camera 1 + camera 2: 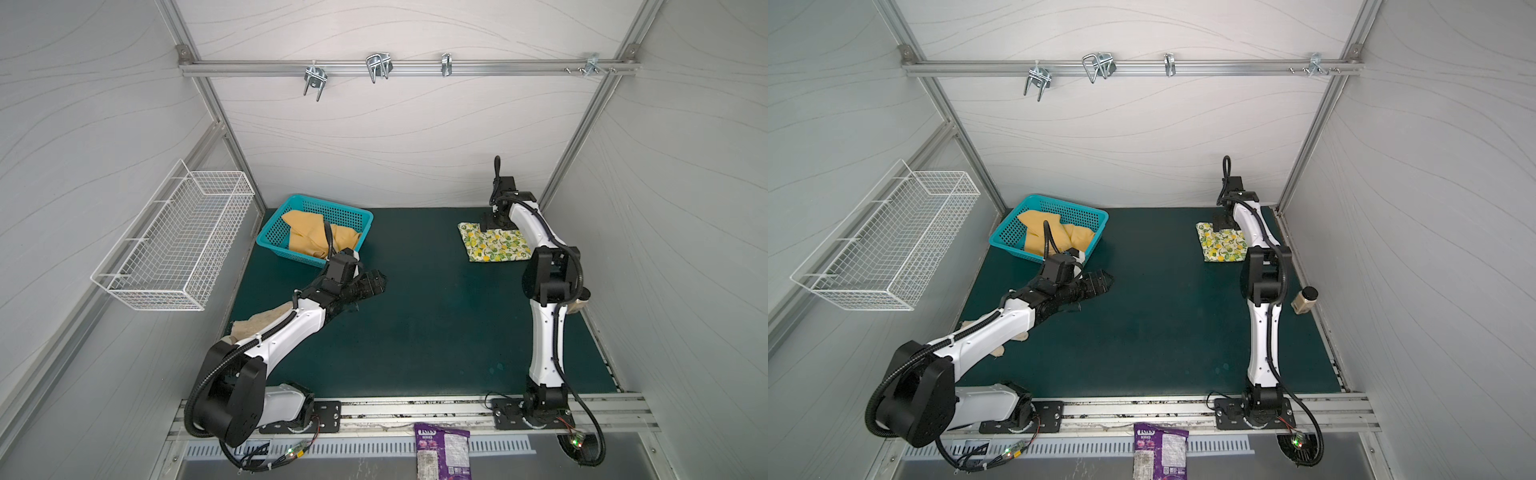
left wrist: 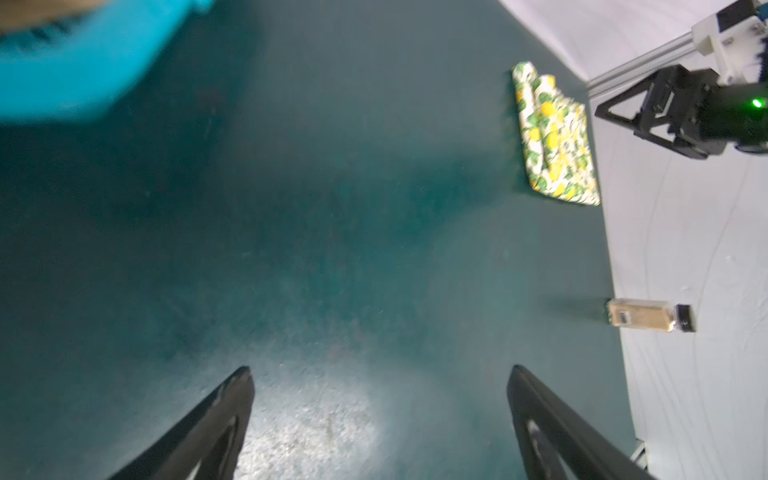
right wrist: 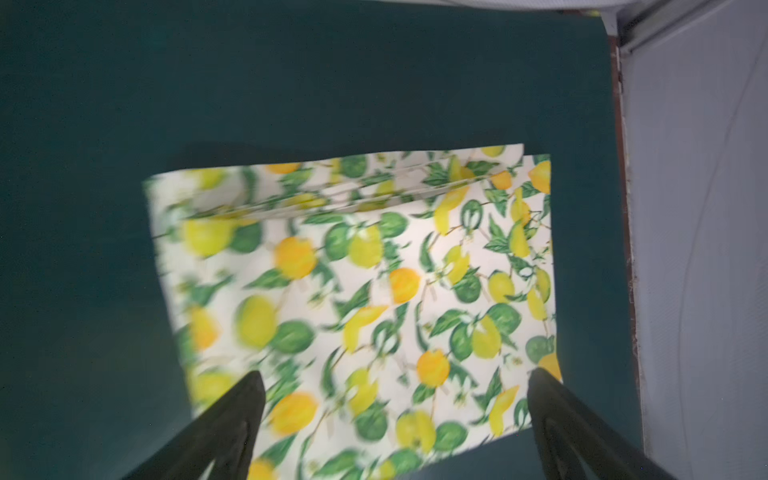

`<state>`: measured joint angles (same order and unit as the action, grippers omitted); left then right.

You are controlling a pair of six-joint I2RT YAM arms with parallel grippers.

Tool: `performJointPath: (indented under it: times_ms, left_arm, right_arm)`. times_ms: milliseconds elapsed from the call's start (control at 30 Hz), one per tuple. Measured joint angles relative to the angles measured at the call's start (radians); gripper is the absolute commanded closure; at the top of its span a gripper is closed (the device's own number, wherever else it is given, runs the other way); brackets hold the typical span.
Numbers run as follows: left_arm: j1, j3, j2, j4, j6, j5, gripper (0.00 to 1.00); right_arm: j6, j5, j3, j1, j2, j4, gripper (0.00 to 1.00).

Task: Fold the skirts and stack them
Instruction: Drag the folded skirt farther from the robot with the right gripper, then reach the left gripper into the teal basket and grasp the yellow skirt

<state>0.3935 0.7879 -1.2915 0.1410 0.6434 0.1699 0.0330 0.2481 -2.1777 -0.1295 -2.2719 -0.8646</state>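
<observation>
The lemon-print skirt (image 1: 496, 247) (image 1: 1225, 249) lies folded into a flat rectangle on the green mat at the back right. My right gripper (image 1: 496, 223) (image 1: 1223, 223) hangs over its far edge. In the right wrist view it (image 3: 397, 376) is open, its fingers spread over the skirt (image 3: 353, 291), nothing held. The mustard-yellow skirt (image 1: 309, 239) (image 1: 1034, 241) lies crumpled in the teal basket. My left gripper (image 1: 380, 282) (image 1: 1108, 280) hovers open over bare mat just in front of the basket. In the left wrist view it (image 2: 380, 370) is empty.
The teal basket (image 1: 332, 206) stands at the back left. A beige rag (image 1: 257, 322) lies under my left arm. A cream bottle (image 1: 1306, 299) (image 2: 648, 316) stands by the right wall. A white wire basket (image 1: 174, 249) hangs on the left wall. A snack packet (image 1: 442, 449) lies at the front edge.
</observation>
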Motion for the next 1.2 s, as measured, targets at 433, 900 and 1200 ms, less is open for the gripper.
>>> performJointPath:
  times_ms: [433, 900, 1200]
  left_arm:
    - [-0.066, 0.391, -0.098, 0.261, 0.005, -0.274, 0.02]
    - [-0.305, 0.659, -0.521, 0.362, -0.002, -0.201, 0.06]
    - [-0.341, 0.821, -0.701, 0.422, -0.009, -0.158, 0.07]
  right_arm:
    - [0.233, -0.289, 0.489, -0.240, 0.587, 0.240, 0.01]
    - [0.360, -0.404, 0.949, -0.323, 0.970, 0.400, 0.01]
    - [0.367, -0.433, 1.034, -0.344, 1.035, 0.418, 0.01]
